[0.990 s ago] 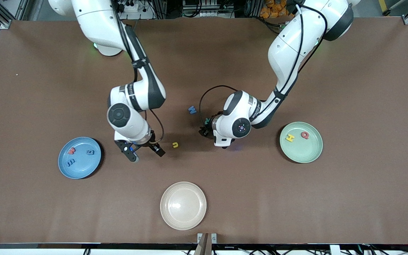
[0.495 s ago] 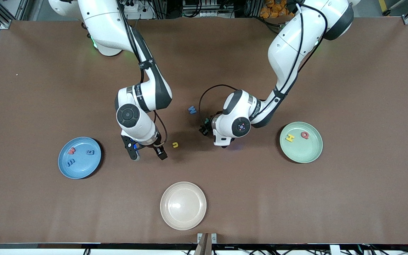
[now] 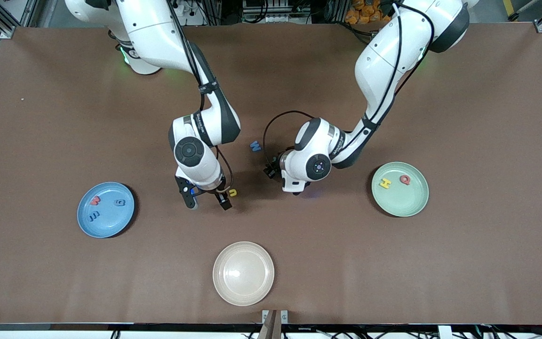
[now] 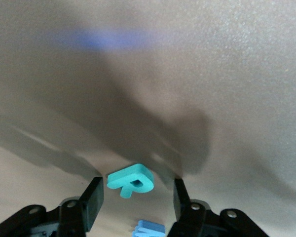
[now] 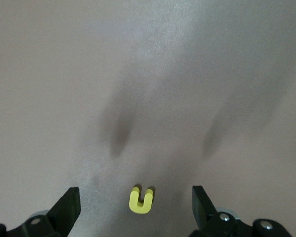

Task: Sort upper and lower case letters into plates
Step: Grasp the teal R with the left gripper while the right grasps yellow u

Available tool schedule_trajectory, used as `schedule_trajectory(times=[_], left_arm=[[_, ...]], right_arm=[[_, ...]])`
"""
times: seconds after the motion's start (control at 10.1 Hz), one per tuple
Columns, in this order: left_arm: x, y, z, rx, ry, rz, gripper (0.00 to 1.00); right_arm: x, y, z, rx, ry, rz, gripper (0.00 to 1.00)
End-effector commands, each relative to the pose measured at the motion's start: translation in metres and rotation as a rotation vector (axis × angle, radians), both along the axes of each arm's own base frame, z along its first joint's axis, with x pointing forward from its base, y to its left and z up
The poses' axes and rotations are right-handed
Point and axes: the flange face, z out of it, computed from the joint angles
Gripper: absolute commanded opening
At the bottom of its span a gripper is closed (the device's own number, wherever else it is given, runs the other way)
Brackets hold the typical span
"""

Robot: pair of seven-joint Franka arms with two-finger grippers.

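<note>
My left gripper point(image 3: 271, 170) point(image 4: 136, 198) is low at the table's middle, open, its fingers point(image 4: 92, 197) on either side of a teal letter point(image 4: 130, 178) with a gap on each side. A blue letter point(image 3: 255, 146) point(image 4: 150, 229) lies beside it. My right gripper point(image 3: 208, 203) point(image 5: 135, 208) is open over a yellow u point(image 3: 233, 192) point(image 5: 141, 200), which lies flat between its fingers, untouched. The sky blue plate point(image 3: 111, 224) holds three letters. The mint green plate point(image 3: 405, 203) holds a yellow H point(image 3: 385, 183) and a red Q point(image 3: 405, 179).
A cream-beige plate point(image 3: 243, 273) stands empty nearer the front camera than both grippers. The blue plate is toward the right arm's end of the table, the green plate toward the left arm's end.
My right arm has shifted a little toward the table's middle, bringing its gripper over the yellow u. My left hand has shifted slightly and now covers the teal letter.
</note>
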Motion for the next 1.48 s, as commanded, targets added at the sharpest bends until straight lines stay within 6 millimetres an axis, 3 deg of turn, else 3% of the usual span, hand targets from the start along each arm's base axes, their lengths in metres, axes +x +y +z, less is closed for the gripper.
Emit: schedule_trajectory(times=[0.0,0.3,0.59,0.79,1.19,1.39], left_arm=[[0.001,0.009,0.004,-0.010,-0.008,-0.020,0.64],[0.006,0.015,0.003,-0.007,-0.008,-0.007,0.64],[0.000,0.006,0.002,-0.009,-0.009,-0.005,0.64],[-0.001,0.007,0.000,-0.007,-0.006,-0.005,0.52],[-0.001,0.007,0.001,-0.009,-0.008,-0.003,0.46],[-0.001,0.007,0.001,-0.009,-0.008,-0.003,0.42]], right_arm=[[-0.001,0.011,0.003,0.003,-0.010,-0.006,1.00],[-0.008,0.019,-0.006,-0.002,-0.010,-0.018,1.00],[-0.009,0.022,-0.021,-0.008,-0.028,-0.046,1.00],[-0.013,0.027,-0.032,-0.008,-0.028,-0.052,1.00],[-0.019,0.033,-0.050,-0.019,-0.010,-0.042,1.00],[-0.016,0.039,-0.044,-0.009,-0.020,-0.035,1.00]])
